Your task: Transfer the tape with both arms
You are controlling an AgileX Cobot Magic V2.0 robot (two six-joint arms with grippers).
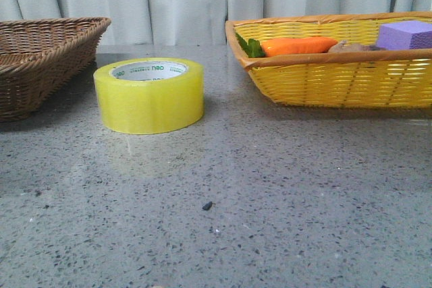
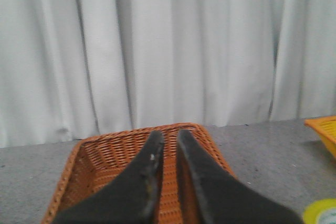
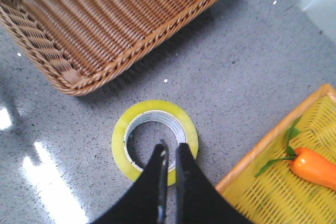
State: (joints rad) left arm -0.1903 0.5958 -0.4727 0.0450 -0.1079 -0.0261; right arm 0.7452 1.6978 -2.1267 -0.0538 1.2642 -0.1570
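The tape (image 1: 148, 99), a yellow roll with a white core and green lettering, lies flat on the grey table, left of centre. In the right wrist view the tape (image 3: 119, 145) is seen from above. My right gripper (image 3: 171, 148) hangs well above the roll's rim, its jaws shut and empty. My left gripper (image 2: 168, 135) is shut and empty, over the brown wicker basket (image 2: 105, 156). An edge of the tape (image 2: 321, 212) shows in the corner of the left wrist view. Neither gripper shows in the front view.
The brown wicker basket (image 1: 40, 59) stands at the left, close to the tape. A yellow basket (image 1: 337, 82) at the right holds an orange carrot (image 1: 297, 46) and a purple block (image 1: 405, 34). Grey curtains hang behind the table.
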